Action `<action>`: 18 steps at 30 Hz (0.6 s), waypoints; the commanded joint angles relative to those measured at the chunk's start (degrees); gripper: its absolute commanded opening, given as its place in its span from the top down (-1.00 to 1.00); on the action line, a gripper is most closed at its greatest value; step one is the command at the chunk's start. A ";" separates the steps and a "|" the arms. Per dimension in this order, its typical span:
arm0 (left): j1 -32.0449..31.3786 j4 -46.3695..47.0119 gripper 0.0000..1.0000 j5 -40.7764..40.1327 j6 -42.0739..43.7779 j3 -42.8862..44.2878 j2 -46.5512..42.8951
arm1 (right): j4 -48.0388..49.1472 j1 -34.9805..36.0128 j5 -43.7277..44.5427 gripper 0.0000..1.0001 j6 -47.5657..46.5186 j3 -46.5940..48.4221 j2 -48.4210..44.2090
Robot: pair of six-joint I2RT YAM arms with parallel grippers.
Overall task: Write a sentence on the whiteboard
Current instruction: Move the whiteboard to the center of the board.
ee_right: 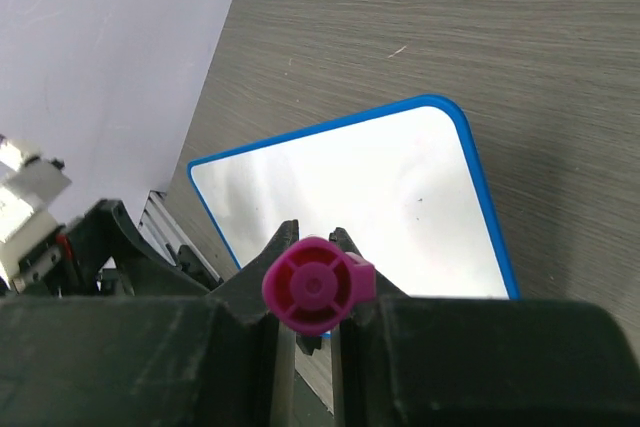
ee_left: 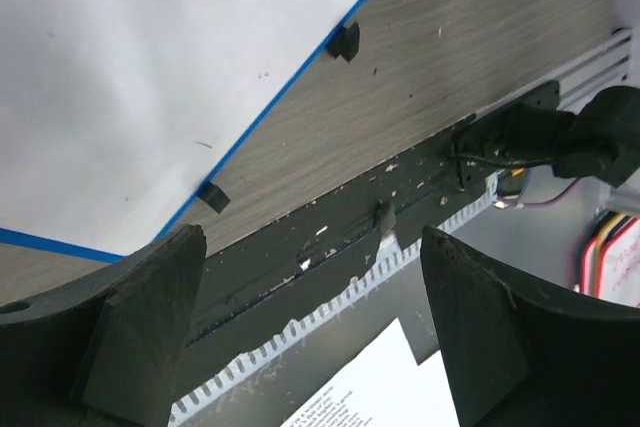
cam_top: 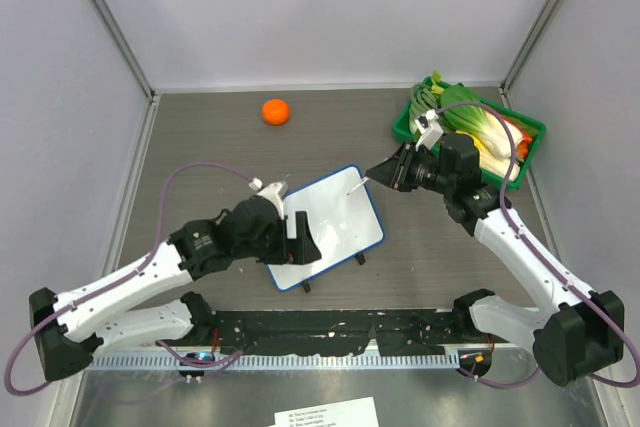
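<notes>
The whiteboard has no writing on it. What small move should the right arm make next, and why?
Probably lower the right gripper until the pink marker, clamped in it, presses the whiteboard, then start the first stroke. The board is blank and the tip is over its far right corner area. The left gripper stands open, holding nothing.

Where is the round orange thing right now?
In the top view, the orange sits alone near the far edge of the table, left of the green tray and beyond the whiteboard.
</notes>
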 commanded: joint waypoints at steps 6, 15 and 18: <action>-16.59 2.75 -0.63 -18.21 -17.87 -2.23 9.79 | 0.73 -0.76 0.50 0.98 -0.42 -0.75 -2.45; -19.58 5.73 -0.20 -21.64 -26.32 -8.20 13.41 | 0.11 -1.46 0.14 0.99 -1.30 -2.68 -3.77; -20.37 6.00 -0.20 -21.55 -26.58 -8.38 15.33 | 0.20 -1.64 -0.12 0.99 -1.47 -3.12 -3.51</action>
